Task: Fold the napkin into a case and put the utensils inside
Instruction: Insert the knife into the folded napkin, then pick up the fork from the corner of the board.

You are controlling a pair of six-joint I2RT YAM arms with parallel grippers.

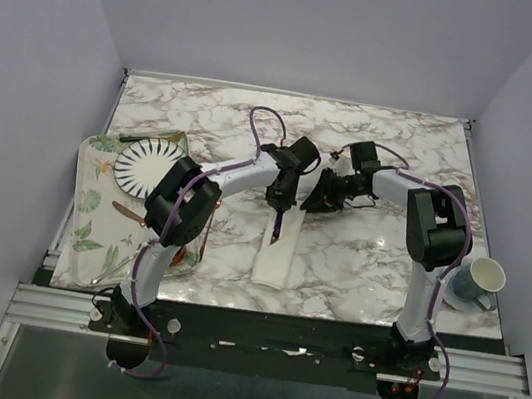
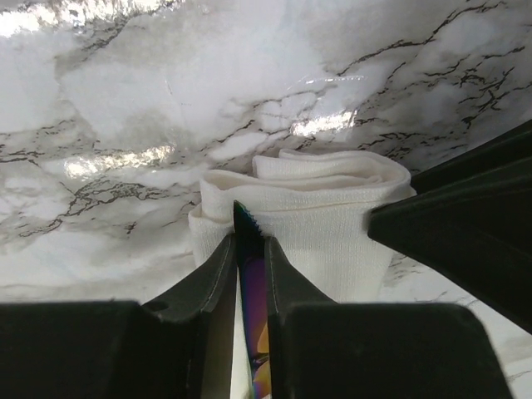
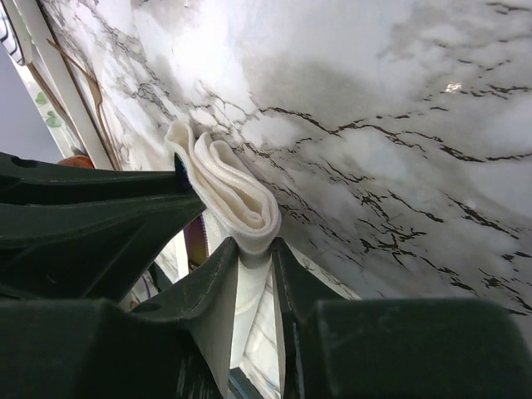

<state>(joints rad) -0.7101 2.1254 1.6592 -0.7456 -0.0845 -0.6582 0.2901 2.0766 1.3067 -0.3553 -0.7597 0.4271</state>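
Observation:
The cream napkin lies folded as a narrow long case on the marble, its far end lifted into an open mouth. My left gripper is shut on the slim purple-blue utensil, whose serrated tip touches the mouth's edge. My right gripper is shut on the napkin's end fold and holds it up, just right of the left gripper. In the top view the right gripper is beside the case's far end. A copper utensil lies on the tray.
A leaf-patterned tray at the left carries a white plate with black radial stripes. A pale cup on a saucer stands at the right edge. The right gripper's black body fills the right of the left wrist view.

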